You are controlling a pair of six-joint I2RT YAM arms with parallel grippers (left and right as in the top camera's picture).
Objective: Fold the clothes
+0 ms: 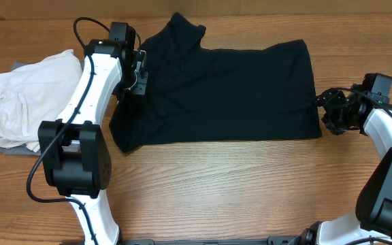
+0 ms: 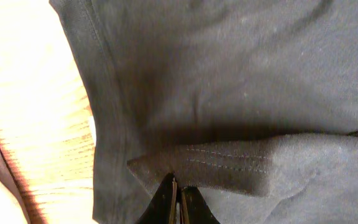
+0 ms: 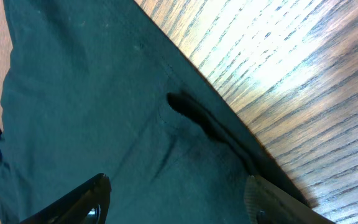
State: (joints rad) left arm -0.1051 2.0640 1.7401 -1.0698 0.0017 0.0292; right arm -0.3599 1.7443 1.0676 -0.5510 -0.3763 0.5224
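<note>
The clothes, a black T-shirt (image 1: 216, 88), lie spread across the far half of the wooden table (image 1: 250, 190). My left gripper (image 1: 139, 76) is at the shirt's left side. In the left wrist view it (image 2: 178, 188) is shut on a raised fold of the stitched hem (image 2: 229, 163). My right gripper (image 1: 327, 112) sits at the shirt's right edge. In the right wrist view it (image 3: 178, 183) is open, with shirt fabric (image 3: 73, 93) lying flat between its fingers and the shirt's edge (image 3: 229, 140) running under the right one.
A folded off-white pocketed garment (image 1: 26, 102) lies at the left on a grey item (image 1: 19, 148), close to the left arm. Bare wood (image 1: 250, 190) runs along the front of the table.
</note>
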